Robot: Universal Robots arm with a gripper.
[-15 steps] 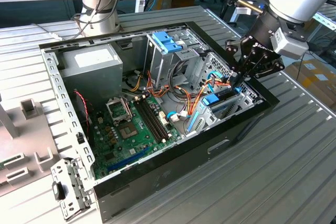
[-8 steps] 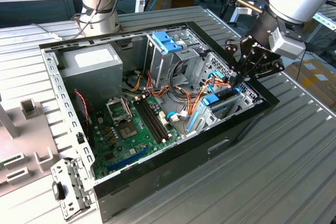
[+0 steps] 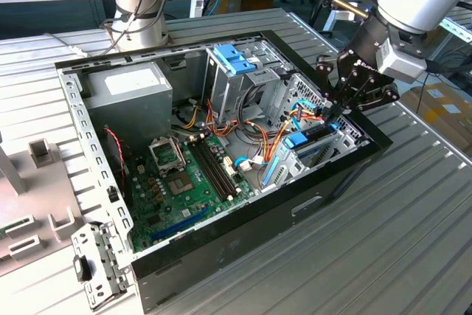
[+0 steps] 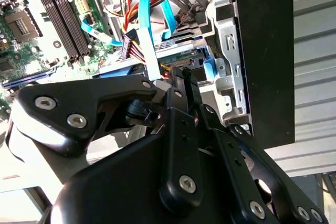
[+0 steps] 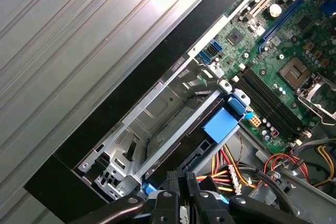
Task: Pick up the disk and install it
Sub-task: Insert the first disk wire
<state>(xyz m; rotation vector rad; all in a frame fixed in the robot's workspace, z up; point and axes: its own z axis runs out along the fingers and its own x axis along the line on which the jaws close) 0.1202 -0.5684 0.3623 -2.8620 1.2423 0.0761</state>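
Note:
The open computer case [image 3: 243, 226] lies on the metal table. My gripper [image 3: 330, 113] hangs over the drive bay [image 5: 157, 114] at the case's front corner, on the exterior view's right. Its fingers stand shut, with nothing between them, in both wrist views [image 4: 181, 74] [image 5: 182, 178]. The disk [image 3: 318, 151] looks to sit inside that bay as a dark flat body [image 5: 181, 153] under the bay's metal bar, mostly hidden. A green board edge [image 4: 181, 56] shows just beyond the fingertips. The gripper's tips are close above the bay, beside a blue plastic latch [image 5: 220, 124].
Orange, red and blue cables [image 3: 276, 134] crowd the space beside the bay. The motherboard [image 3: 184, 182] fills the case floor, with a grey power-supply box [image 3: 129, 90] and an upper blue-latched cage [image 3: 236, 60] at the back. A loose metal bracket [image 3: 96, 267] lies outside the case.

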